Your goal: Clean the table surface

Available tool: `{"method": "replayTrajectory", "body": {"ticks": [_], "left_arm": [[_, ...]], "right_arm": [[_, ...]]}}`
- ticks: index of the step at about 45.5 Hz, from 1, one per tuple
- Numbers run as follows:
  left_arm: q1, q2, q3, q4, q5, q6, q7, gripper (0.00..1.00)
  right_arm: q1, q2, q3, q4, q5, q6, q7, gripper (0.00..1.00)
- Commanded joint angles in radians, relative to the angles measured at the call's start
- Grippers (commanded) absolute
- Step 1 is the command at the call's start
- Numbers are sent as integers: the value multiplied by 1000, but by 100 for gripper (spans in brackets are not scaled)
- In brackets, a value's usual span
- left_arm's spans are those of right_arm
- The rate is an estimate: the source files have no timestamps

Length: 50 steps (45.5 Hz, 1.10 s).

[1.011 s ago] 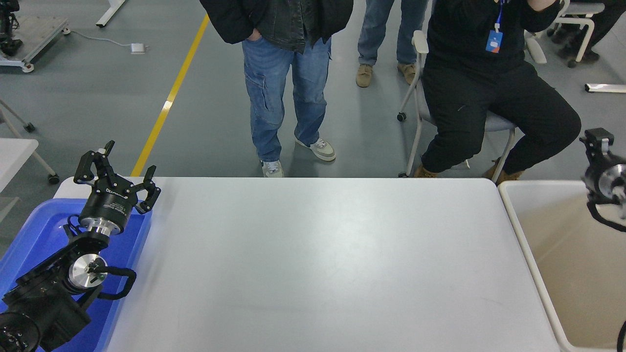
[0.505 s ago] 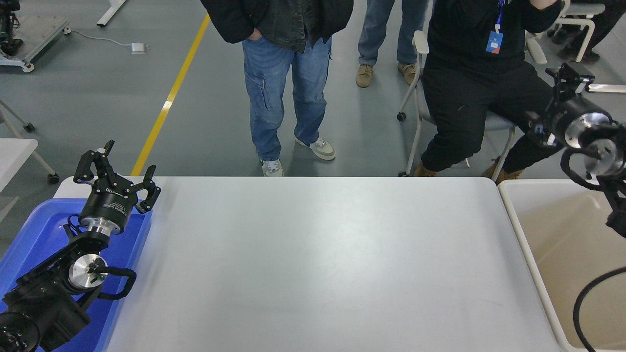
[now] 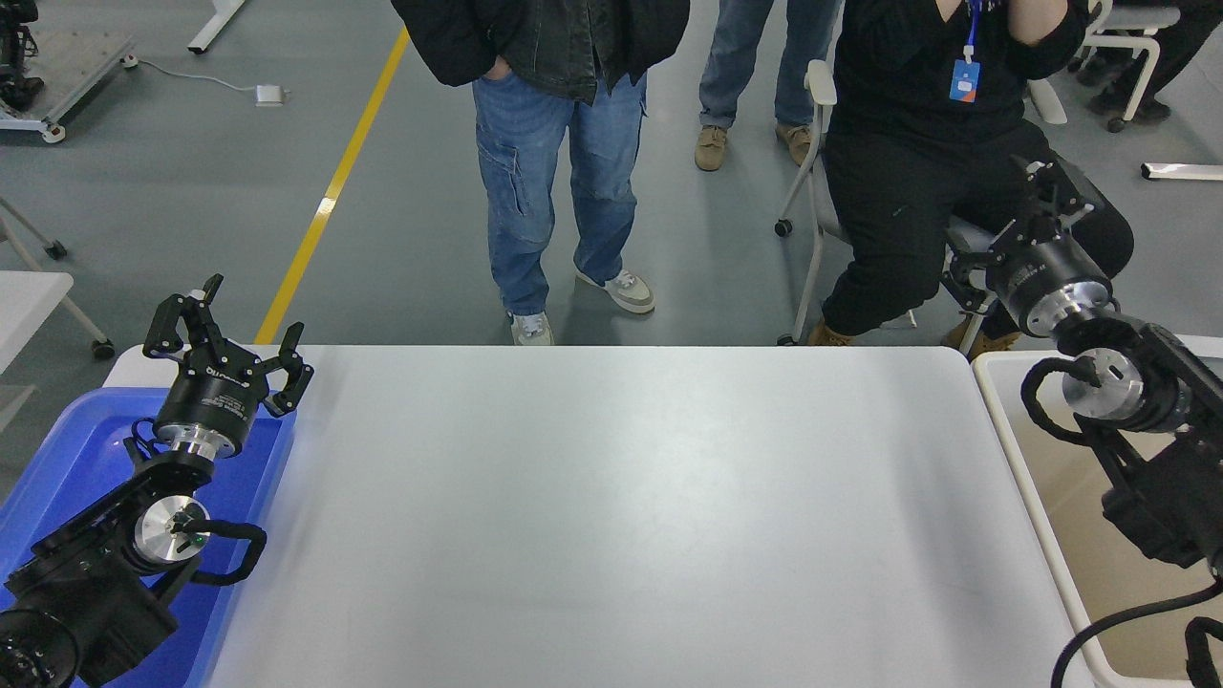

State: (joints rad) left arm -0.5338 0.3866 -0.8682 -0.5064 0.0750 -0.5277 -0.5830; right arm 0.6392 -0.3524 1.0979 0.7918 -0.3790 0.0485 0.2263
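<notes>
The table surface (image 3: 611, 516) is a wide white tabletop with rounded corners, and nothing lies on it. My left gripper (image 3: 225, 333) is open and empty, parked over the table's far left corner above the blue tray. My right gripper (image 3: 1005, 232) is open and empty. It hangs beyond the table's far right corner and points away from me toward a seated person's legs. Its arm (image 3: 1127, 392) comes in over the beige bin.
A blue tray (image 3: 57, 459) lies at the left under my left arm. A beige rectangular bin (image 3: 1051, 516) stands against the table's right edge. People stand and sit at the far side (image 3: 559, 191). A small white table corner on castors (image 3: 29, 287) is at the far left.
My right arm has come in from the right edge, rising and then swinging left, so its gripper now sits beyond the far right corner. The left arm has not moved.
</notes>
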Motion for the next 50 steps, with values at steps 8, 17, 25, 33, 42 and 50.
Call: {"method": "replayTrajectory", "body": {"ticks": [8,17,25,33,42,50], "left_arm": [[0,0,0,-1,0,0,0,100],[0,0,0,0,0,0,0,100],[0,0,0,0,0,0,0,100],[0,0,-2,-1,0,0,0,100],[0,0,0,-1,0,0,0,100],[0,0,0,-1,0,0,0,100]], "right_arm": [[-164,82,-7,-16,-9,24,229,98],[-177,93,-59,-89,-9,24,246,98],[-174,90,-95,-94,-9,24,261,98],[-162,92,-82,-88,-8,24,292,98],[-132,92,-79,-85,-8,24,294,98],[-104,81,-78,-85,-8,24,292,98]]}}
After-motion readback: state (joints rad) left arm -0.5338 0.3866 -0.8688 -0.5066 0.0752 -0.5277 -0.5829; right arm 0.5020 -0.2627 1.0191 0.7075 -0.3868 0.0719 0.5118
